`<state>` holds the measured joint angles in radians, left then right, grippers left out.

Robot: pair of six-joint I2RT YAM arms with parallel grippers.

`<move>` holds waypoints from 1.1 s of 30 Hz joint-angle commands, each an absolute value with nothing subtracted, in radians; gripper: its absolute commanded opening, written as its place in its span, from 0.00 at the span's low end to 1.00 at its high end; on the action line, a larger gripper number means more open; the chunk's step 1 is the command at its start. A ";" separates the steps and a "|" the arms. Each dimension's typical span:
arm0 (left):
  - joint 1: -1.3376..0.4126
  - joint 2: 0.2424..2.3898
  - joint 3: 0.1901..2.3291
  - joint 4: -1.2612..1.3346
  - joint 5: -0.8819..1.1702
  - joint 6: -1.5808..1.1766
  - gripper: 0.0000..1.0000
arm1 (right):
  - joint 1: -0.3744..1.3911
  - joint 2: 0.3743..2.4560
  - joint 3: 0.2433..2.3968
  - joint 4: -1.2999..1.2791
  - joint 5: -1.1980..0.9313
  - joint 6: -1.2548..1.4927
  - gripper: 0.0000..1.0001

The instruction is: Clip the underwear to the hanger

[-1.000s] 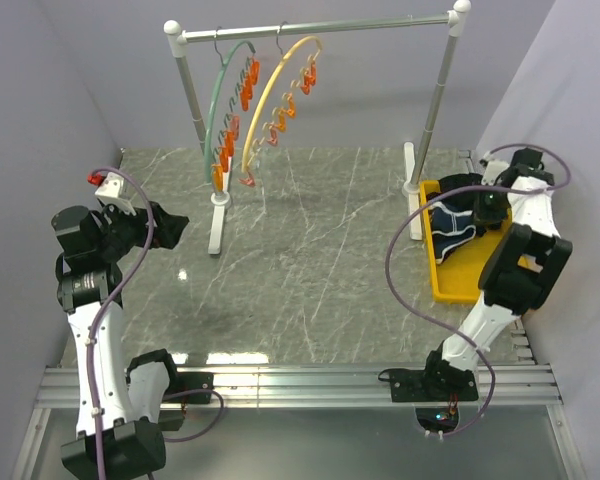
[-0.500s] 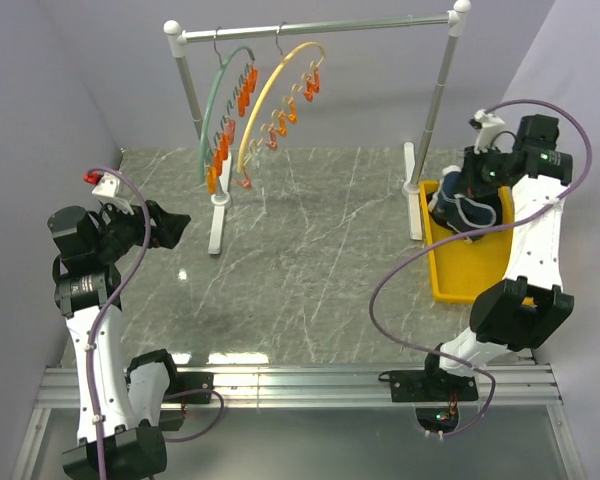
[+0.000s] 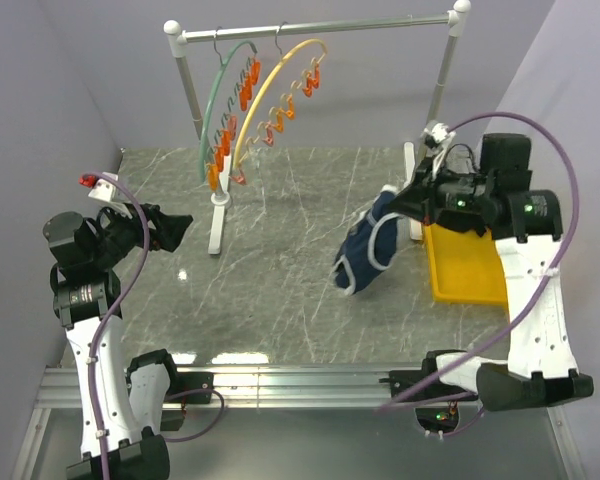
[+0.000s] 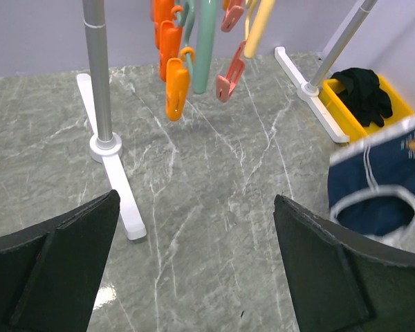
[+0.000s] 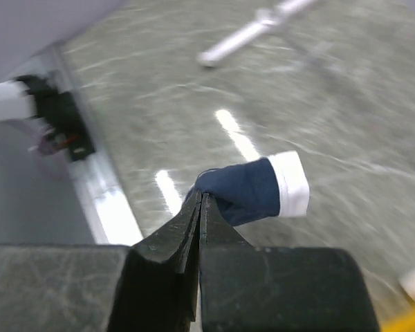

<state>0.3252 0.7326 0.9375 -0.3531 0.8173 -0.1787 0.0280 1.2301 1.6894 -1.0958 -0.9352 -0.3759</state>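
The right gripper (image 3: 400, 198) is clamped on the underwear (image 3: 365, 250). In the right wrist view its jaws meet on a fold of navy fabric with white trim. The garment hangs from the fingertips and trails down toward the table centre. It is in the air above the marble table (image 3: 280, 290), just beside the yellow tray (image 3: 470, 275). The hanger (image 3: 270, 90) hangs on the rail (image 3: 380, 22), well apart from the underwear. The left gripper (image 3: 175, 228) is spread wide and holds nothing
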 commanded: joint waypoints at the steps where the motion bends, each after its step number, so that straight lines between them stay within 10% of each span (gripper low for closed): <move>1: 0.322 0.730 0.973 -0.304 0.853 -0.193 0.99 | 0.133 1.187 1.594 -0.869 -1.051 -0.193 0.00; 16: 0.321 0.735 0.965 -0.266 0.781 -0.239 0.99 | 0.616 1.339 1.500 -0.309 -0.828 0.260 0.00; 23: 0.322 0.739 0.960 -0.250 0.785 -0.273 0.99 | 0.623 1.365 1.496 -0.270 -0.833 0.373 0.00; 33: 0.318 0.842 1.035 -0.520 0.831 0.107 0.99 | 0.413 1.426 0.933 -0.310 -0.635 0.333 0.00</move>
<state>0.3233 0.8005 0.9661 -0.3950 0.8028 -0.1135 0.4976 1.3750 1.0348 -0.2829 -0.7319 0.3443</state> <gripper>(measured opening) 0.994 0.005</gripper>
